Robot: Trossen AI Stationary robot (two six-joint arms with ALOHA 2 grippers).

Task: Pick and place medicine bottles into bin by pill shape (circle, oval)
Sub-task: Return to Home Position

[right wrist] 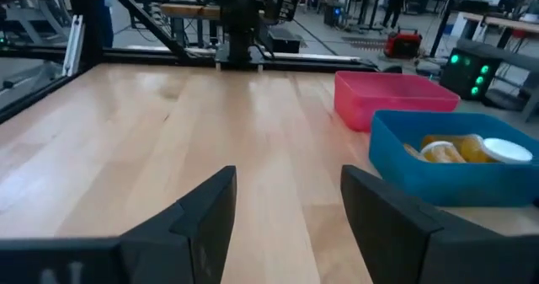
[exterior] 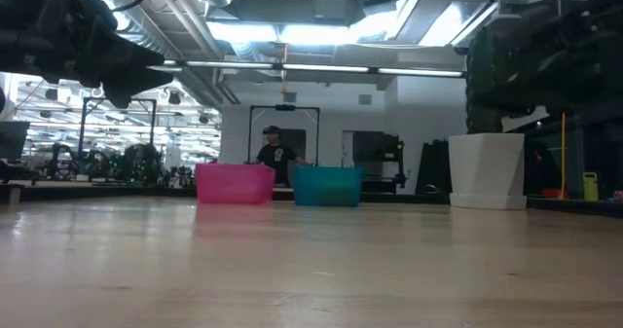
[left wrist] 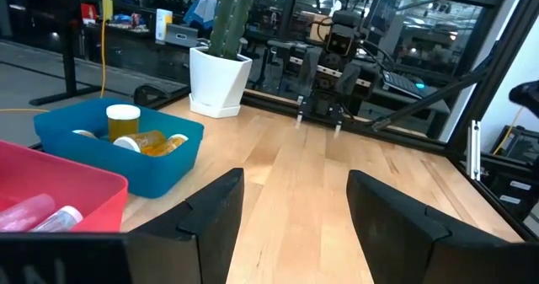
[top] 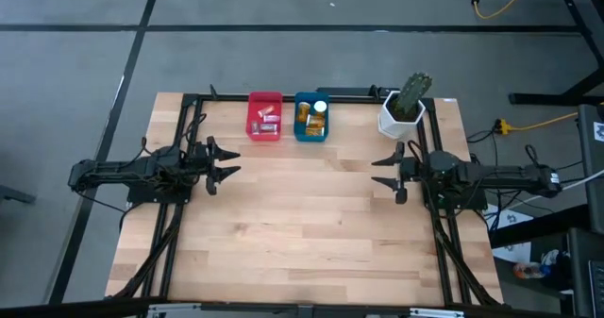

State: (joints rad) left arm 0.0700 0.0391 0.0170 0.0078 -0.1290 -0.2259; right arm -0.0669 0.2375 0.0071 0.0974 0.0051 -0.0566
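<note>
As both arms lie stretched low over the table [top: 302,252], neither one is carrying anything. The left gripper [top: 229,162] hovers well to the left of the blue bin [top: 311,137] and nearer the table's front. Its two fingers are spread apart and point towards the middle, with nothing between them. Just left of the blue bin, with a clear gap between them, stands the red bin [top: 264,137]. A few small clear bottles [top: 270,120] lie inside it, pinkish as far as I can make out from above. The blue bin itself holds the orange bottles [top: 312,123] with white caps. One stands upright in its back right corner and the others lie on their sides. Behind the blue bin, out in the room, a person [exterior: 274,153] stands beyond the table. Right of the blue bin, near it along the same back edge, sits a white pot [top: 394,122] with a green cactus [top: 411,93]. Farther right of the blue bin and forward of it, the right gripper [top: 377,171] faces the left one across bare wood, fingers likewise parted and empty.
</note>
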